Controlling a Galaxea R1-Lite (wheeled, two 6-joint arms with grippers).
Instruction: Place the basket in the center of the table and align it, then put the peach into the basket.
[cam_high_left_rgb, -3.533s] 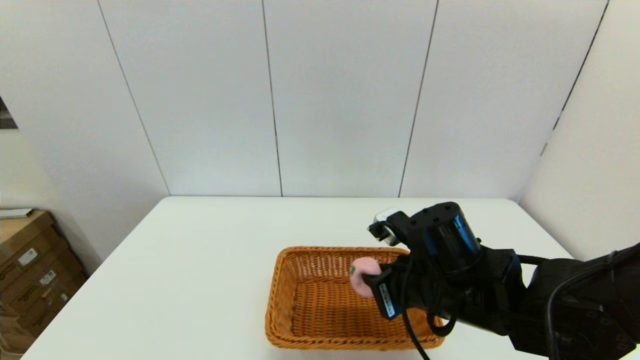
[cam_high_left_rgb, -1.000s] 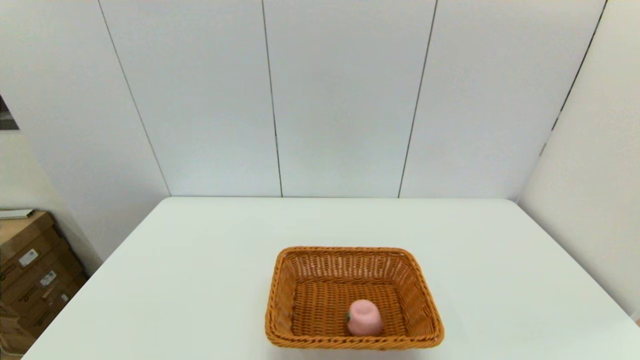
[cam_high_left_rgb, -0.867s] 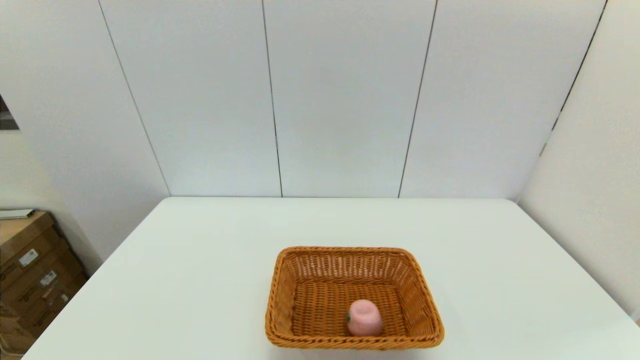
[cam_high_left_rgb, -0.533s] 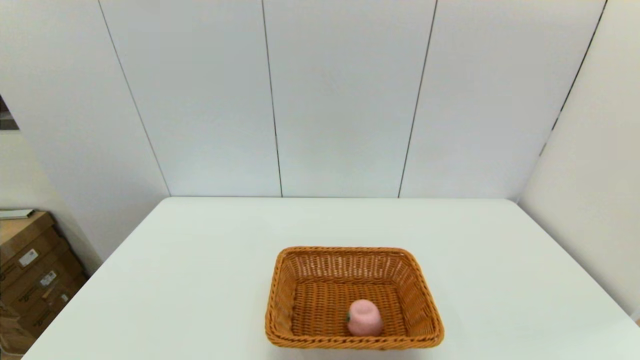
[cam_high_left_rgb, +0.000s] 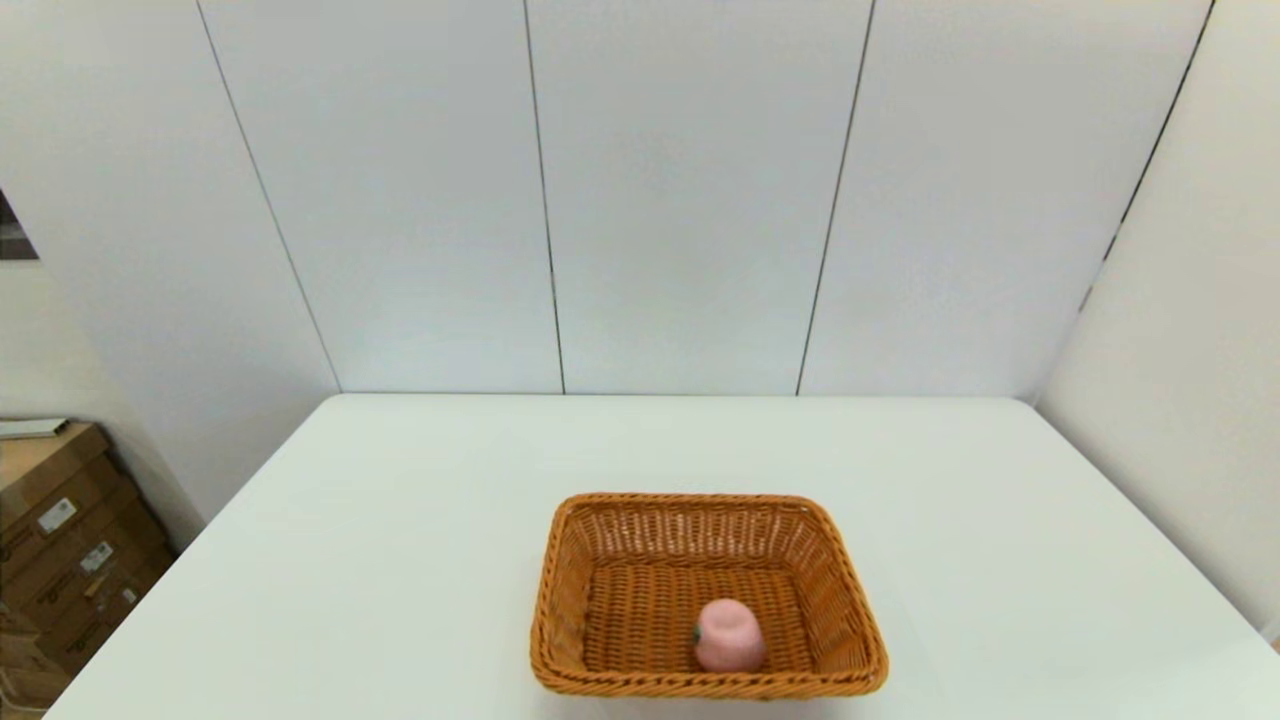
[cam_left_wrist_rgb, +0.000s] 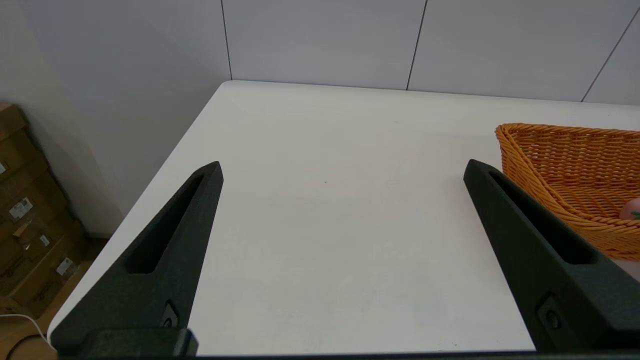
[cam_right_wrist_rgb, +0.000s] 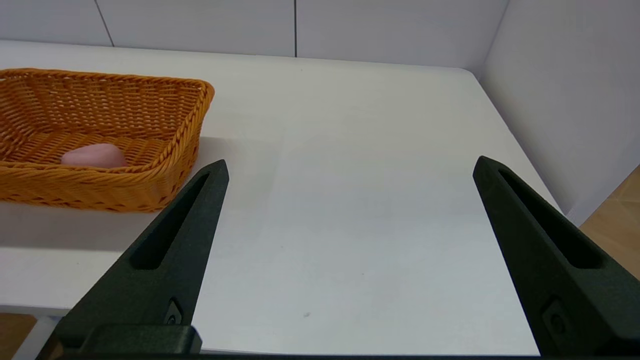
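The orange-brown woven basket (cam_high_left_rgb: 708, 594) sits on the white table (cam_high_left_rgb: 400, 520), near the front edge and about midway across. Inside it, on the floor near the front wall, lies the pale pink peach (cam_high_left_rgb: 729, 636). Both arms are out of the head view. The left gripper (cam_left_wrist_rgb: 342, 167) hangs open over the table's near left part, with the basket (cam_left_wrist_rgb: 565, 170) off to its side and a sliver of the peach (cam_left_wrist_rgb: 631, 209) showing. My right gripper (cam_right_wrist_rgb: 350, 165) is open over the near right part, beside the basket (cam_right_wrist_rgb: 100, 135) with the peach (cam_right_wrist_rgb: 94, 156) in it.
Cardboard boxes (cam_high_left_rgb: 60, 540) are stacked on the floor left of the table. White wall panels close off the back and right side. The table's right edge (cam_right_wrist_rgb: 525, 145) runs close to the right wall.
3.5 s ago the right gripper held the peach over the basket. Since then the peach has come to lie in the basket and the arm has left the head view. Nothing moved in the last second.
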